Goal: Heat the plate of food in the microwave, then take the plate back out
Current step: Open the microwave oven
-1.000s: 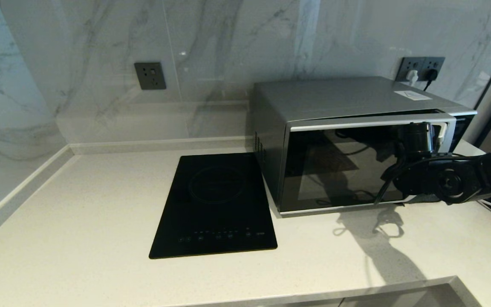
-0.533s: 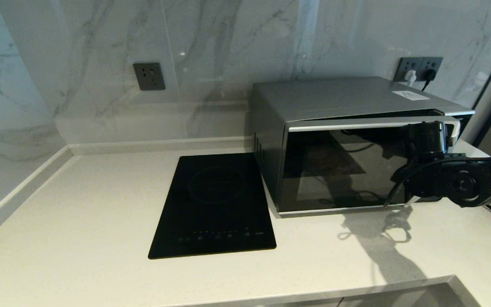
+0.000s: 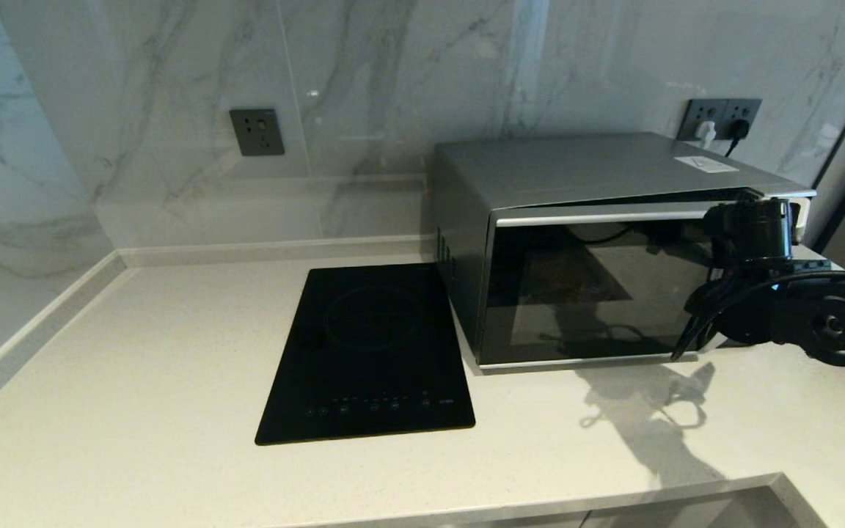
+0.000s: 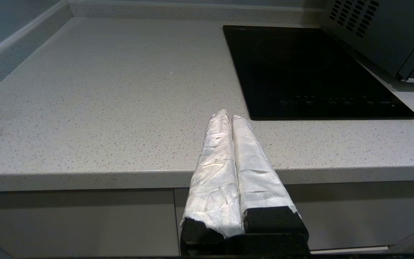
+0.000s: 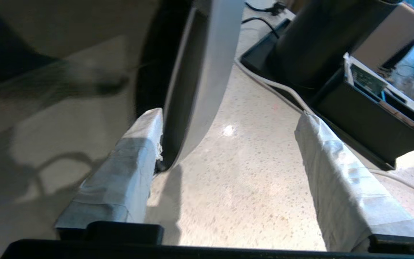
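Right gripper (image 5: 228, 118) is spread wide, holding nothing; its two tape-wrapped fingers (image 5: 128, 158) straddle the curved silver handle strip (image 5: 199, 72) of the microwave (image 3: 598, 242), w/ one finger right against the strip and the other well off to the side. In the head view the arm sits at the door's right edge, door cracked open a bit at the top. Microwave is a boxy silver thing w/ dark glossy glass; small white sticker (image 3: 708, 163) on top, can't read it. Plate of food isn't visible anywhere.

Flat black cooktop (image 3: 371, 352) just beside it on the speckled stone counter (image 3: 136, 411), marble wall behind.

Left gripper (image 4: 230, 117) is pressed closed, empty, parked at the counter's front edge.
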{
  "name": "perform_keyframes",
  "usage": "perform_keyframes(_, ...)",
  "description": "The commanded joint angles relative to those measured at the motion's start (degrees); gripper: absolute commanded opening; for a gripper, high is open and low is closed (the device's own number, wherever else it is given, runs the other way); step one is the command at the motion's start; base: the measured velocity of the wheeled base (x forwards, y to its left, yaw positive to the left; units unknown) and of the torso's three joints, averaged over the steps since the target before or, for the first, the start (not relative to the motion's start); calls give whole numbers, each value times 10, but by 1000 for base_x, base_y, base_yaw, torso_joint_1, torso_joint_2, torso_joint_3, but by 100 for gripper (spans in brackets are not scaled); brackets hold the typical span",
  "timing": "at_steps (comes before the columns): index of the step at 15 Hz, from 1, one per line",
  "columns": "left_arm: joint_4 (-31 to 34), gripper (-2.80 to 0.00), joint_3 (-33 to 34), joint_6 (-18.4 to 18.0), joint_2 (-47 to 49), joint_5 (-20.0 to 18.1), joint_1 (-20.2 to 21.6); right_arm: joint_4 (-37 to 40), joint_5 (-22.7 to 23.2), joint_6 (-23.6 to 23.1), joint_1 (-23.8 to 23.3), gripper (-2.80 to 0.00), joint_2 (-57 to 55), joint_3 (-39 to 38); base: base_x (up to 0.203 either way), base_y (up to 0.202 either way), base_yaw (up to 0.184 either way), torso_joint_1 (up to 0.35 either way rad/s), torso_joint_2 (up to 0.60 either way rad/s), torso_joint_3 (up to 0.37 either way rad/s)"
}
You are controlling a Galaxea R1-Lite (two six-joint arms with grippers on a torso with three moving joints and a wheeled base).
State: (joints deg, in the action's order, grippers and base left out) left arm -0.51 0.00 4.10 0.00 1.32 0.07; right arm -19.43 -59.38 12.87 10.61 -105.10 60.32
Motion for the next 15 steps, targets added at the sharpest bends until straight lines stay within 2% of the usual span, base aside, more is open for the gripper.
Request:
perform_keyframes(1,0,-280,0,0,1,0,0,-1,-1,1,26,0,34,-18,0,0,0,0,0,0)
perform_keyframes(5,0,-280,0,0,1,0,0,3,-7,-14,78,0,119,-58,0,0,0,0,0,0)
perform_keyframes(9,0,-280,0,0,1,0,0,3,5,-72,93,0,214,-65,0,0,0,0,0,0)
perform_keyframes(11,0,-280,0,0,1,0,0,5,51,-116,97,0,266,-65,0,0,0,0,0,0)
perform_keyframes(13,0,-280,0,0,1,0,0,34,130,-151,101,0,316,-55,0,0,0,0,0,0)
perform_keyframes(15,0,-280,0,0,1,0,0,155,212,-161,102,0,353,-7,0,0,0,0,0,0)
